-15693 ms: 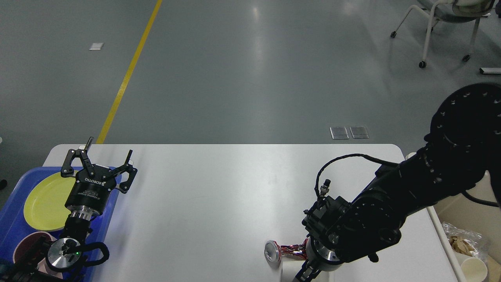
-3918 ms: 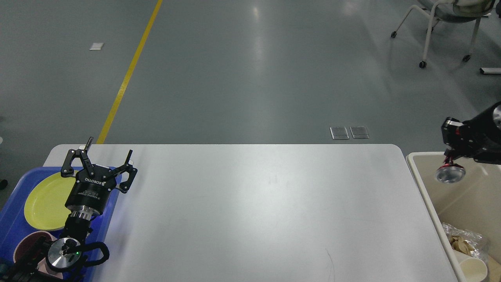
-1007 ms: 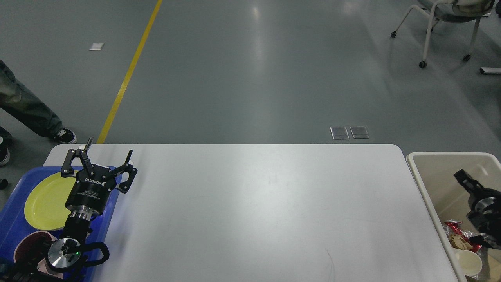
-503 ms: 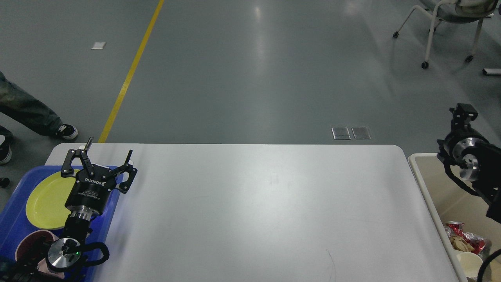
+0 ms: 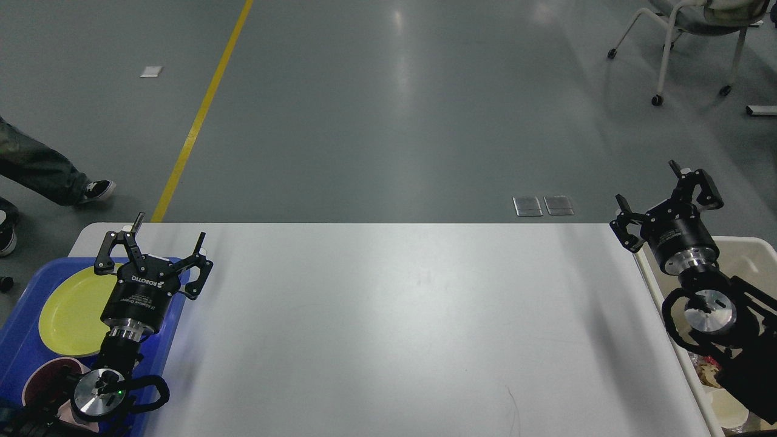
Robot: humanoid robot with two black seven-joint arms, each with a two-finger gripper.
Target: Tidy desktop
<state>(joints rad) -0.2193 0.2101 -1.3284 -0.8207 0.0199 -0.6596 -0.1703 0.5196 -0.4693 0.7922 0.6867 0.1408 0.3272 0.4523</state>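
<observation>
1. The right tool [image 5: 661, 194], seen earlier pressed low over a crushed can at the table's [image 5: 388, 315] near edge, then carrying it over the beige bin [image 5: 749, 255], now hangs above the table's far right corner, fingers spread and holding nothing.
2. The can is gone from the table.
3. A person's leg and shoe [image 5: 94, 190] have entered at the left edge of the floor.
</observation>
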